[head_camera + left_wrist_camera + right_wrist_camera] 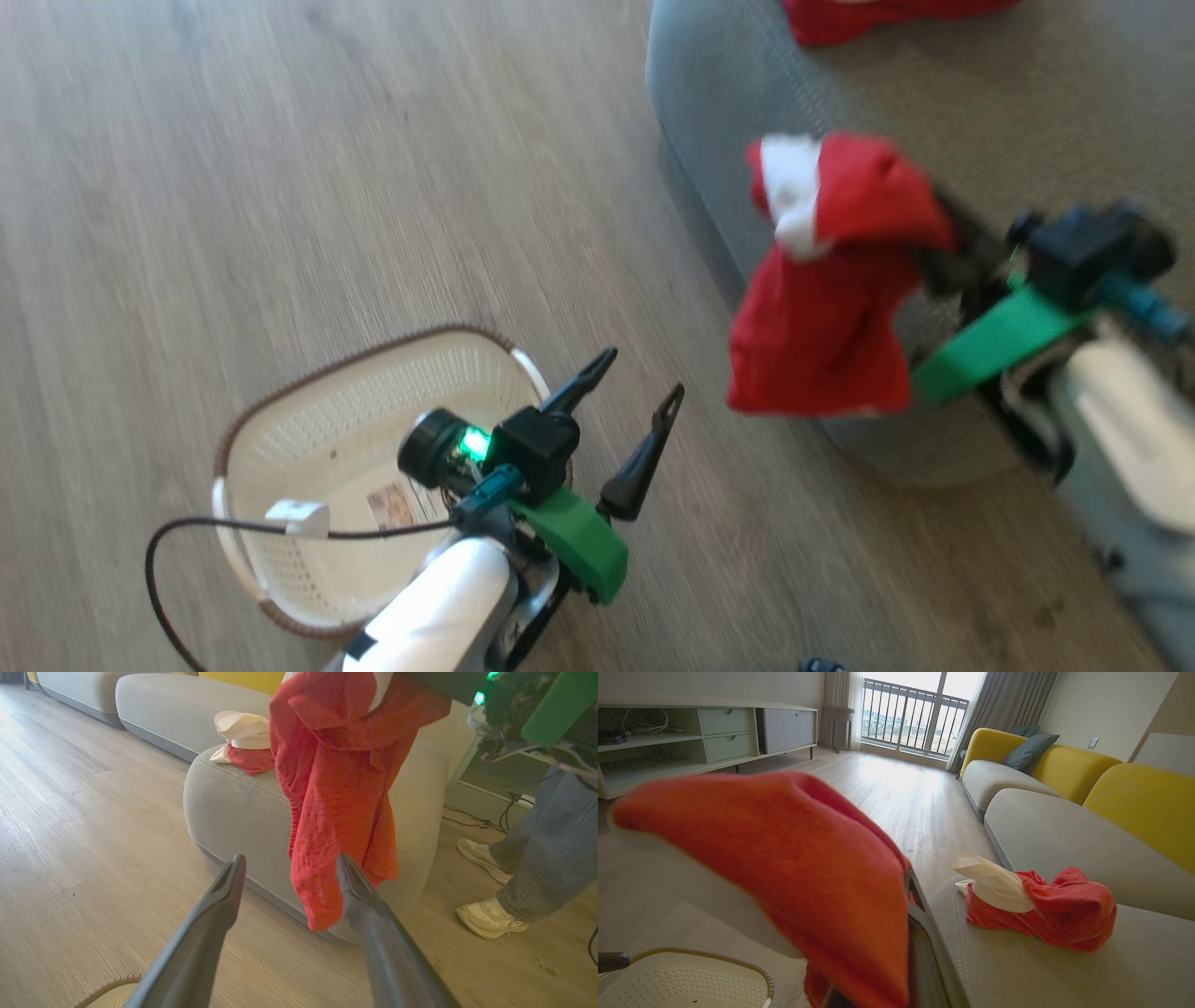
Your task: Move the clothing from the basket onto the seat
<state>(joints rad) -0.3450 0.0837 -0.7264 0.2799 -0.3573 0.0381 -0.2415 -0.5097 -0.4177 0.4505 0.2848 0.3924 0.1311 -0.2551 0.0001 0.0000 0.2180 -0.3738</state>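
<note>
Head view, somewhat blurred: the right gripper [948, 266] has its fingers closed on a red garment [826, 308], which hangs free at the rounded corner of the grey seat [1027, 112], above the wooden floor [280, 187]. The left wrist view shows its lower end dangling beside the cushion's flank, below the cushion top. Judgement: the item is mid-transfer, lifted to clear the basket, and must go farther over the cushion before release. The left gripper [640, 373] hovers over the right end of the cream basket [373, 353], fingers spread wide and holding nothing, probably kept clear of the carrying arm. The basket stands on the floor, apart from the seat; its visible bottom bears a label and no fabric. The held garment is soft and crumpled, bunched at the grip, with a white panel near the top and loose folds below. A second garment [1045, 910], red and white, lies heaped on the seat.
</note>
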